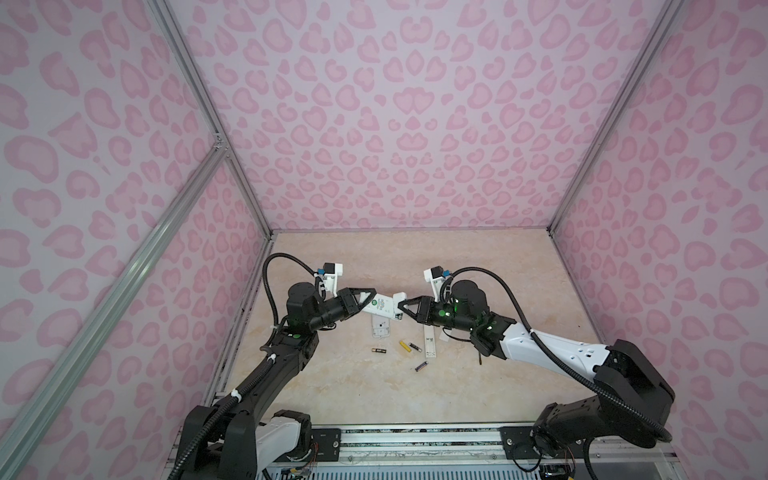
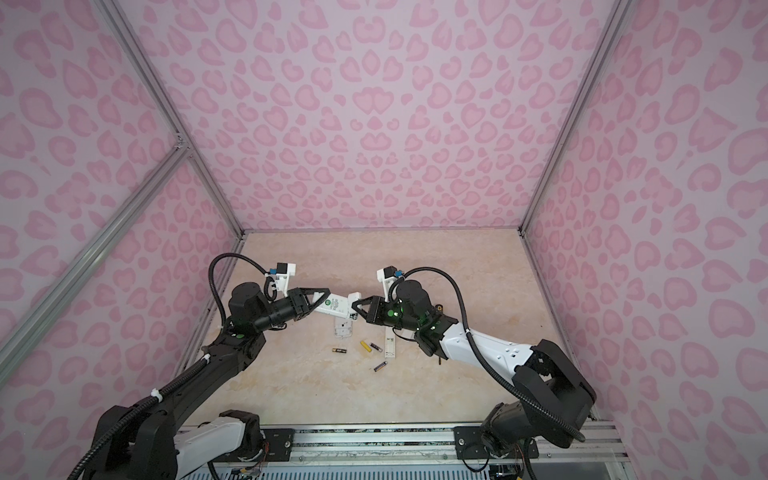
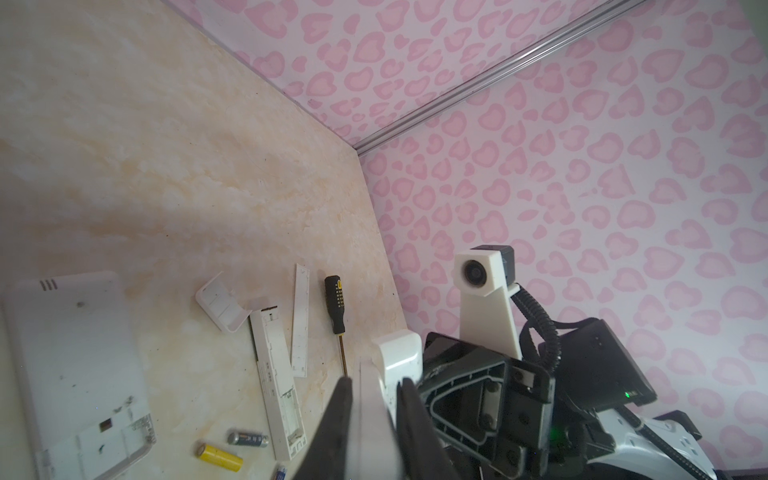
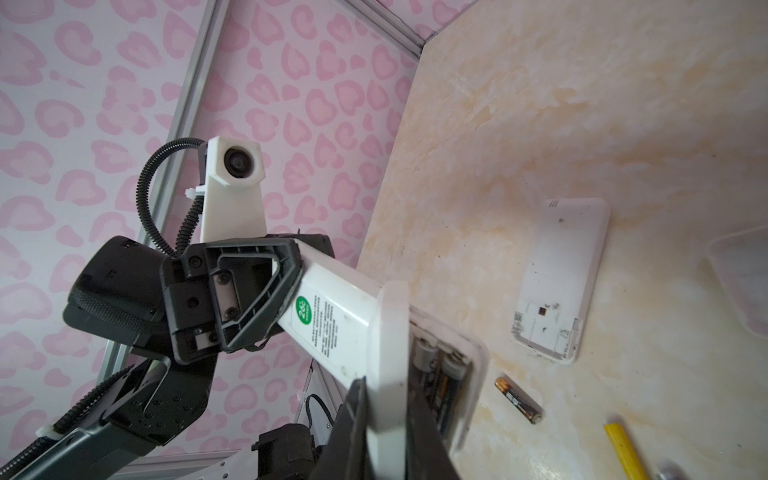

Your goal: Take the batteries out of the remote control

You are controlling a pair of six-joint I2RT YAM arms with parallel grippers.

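Note:
A white remote control [image 1: 380,305] [image 2: 338,305] hangs above the table between both arms. My left gripper [image 1: 372,296] [image 3: 374,386] is shut on its one end. My right gripper [image 1: 402,306] [image 4: 386,399] is shut on the battery cover [image 4: 392,332] at the other end, which stands lifted off the body. Two batteries [image 4: 440,382] sit in the opened compartment. Loose batteries lie on the table below: a black one [image 1: 379,350] [image 4: 518,400], a yellow one [image 1: 404,346] [image 3: 220,457], another black one [image 1: 414,347] and a purplish one [image 1: 421,366].
A second white remote [image 1: 380,330] [image 4: 561,278] lies face down under the held one, its compartment open. A slim white remote [image 1: 429,343] [image 3: 276,382], two loose covers [image 3: 300,320] [image 3: 220,301] and a black-and-yellow screwdriver [image 3: 336,305] lie to the right, under my right arm.

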